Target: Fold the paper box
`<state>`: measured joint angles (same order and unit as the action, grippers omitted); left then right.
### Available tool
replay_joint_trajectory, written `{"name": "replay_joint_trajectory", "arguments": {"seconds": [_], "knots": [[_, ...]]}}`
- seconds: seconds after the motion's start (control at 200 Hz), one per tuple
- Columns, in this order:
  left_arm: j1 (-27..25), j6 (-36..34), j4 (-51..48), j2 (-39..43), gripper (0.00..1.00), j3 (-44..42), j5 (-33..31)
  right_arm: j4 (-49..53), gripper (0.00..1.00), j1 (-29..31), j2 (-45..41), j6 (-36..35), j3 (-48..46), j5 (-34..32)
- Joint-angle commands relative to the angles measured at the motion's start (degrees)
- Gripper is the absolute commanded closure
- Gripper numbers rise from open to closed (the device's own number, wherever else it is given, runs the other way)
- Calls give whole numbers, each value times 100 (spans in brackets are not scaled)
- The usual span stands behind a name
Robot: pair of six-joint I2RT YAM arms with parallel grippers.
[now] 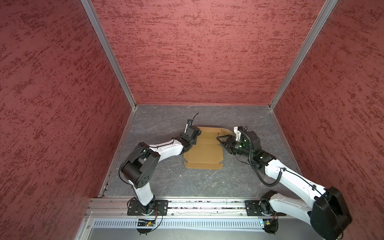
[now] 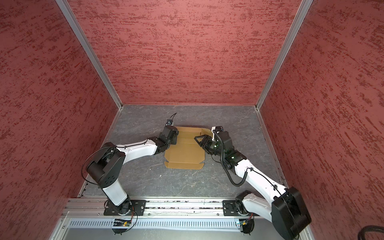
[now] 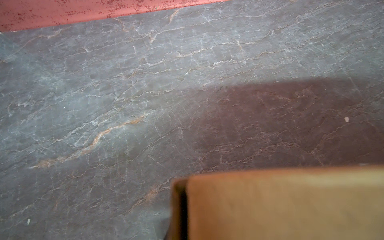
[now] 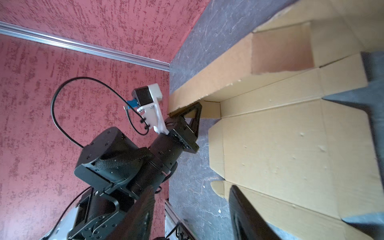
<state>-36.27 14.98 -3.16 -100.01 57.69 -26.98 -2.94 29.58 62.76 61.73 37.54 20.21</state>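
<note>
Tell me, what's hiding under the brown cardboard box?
Around the cardboard box you can see only the grey marbled table, which it lies on. The spot right beneath the flat sheet is covered, so I can't tell if anything is there.

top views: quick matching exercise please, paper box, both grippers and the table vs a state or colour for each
Things:
1. paper box
2. left gripper
3. right gripper
4. table

States:
a. grey with pale veins
b. shut on the paper box's raised far edge
c. tan, mostly flat, far edge folded up
d. open, holding nothing, over the box's right side

Pairs: 1-c; 2-b; 3-d; 4-a
</note>
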Motion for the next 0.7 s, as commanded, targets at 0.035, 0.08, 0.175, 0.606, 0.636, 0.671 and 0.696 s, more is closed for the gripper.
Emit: {"name": "replay_joint_trajectory", "arguments": {"seconds": [0.035, 0.08, 0.175, 0.606, 0.636, 0.671, 0.696], "knots": [[15, 185, -80, -63, 100, -71, 4, 412, 50, 37, -42, -942, 481, -262], [15, 228, -97, -63, 100, -100, 0, 385, 54, 39, 118, -1157, 670, -364], [15, 330, -159, -88, 100, -114, -38, 182, 59, 36, 627, -1503, 1104, -433], [-82, 561, -541, -371, 88, 182, -439, -1137, 74, 56, 3049, -1654, 2349, 45], [-90, 575, -537, -355, 86, 171, -455, -1156, 74, 56, 3125, -1651, 2384, 58], [-86, 584, -555, -361, 84, 182, -464, -1163, 75, 65, 3204, -1654, 2419, 71], [-79, 593, -572, -355, 83, 181, -481, -1173, 75, 65, 3251, -1655, 2431, 80]]}}
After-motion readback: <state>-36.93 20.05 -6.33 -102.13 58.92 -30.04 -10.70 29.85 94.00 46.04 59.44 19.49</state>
